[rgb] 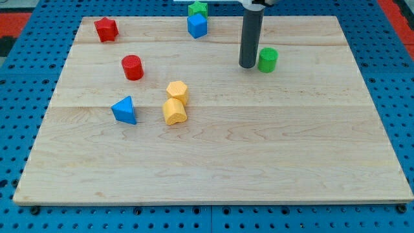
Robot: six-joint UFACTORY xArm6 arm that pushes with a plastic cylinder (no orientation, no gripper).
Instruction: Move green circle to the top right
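Observation:
The green circle (pixel 268 59) is a short green cylinder standing on the wooden board (pixel 259 149), in the upper right part of the view. My tip (pixel 248 66) is the lower end of the dark rod. It rests on the board just left of the green circle, very close to it or touching its left side.
A green star-like block (pixel 198 9) and a blue cube (pixel 196 26) sit at the top centre. A red star-like block (pixel 106 29) is at the top left, a red cylinder (pixel 132 67) below it. A blue triangle (pixel 124 110) and two yellow blocks (pixel 175 101) lie left of centre.

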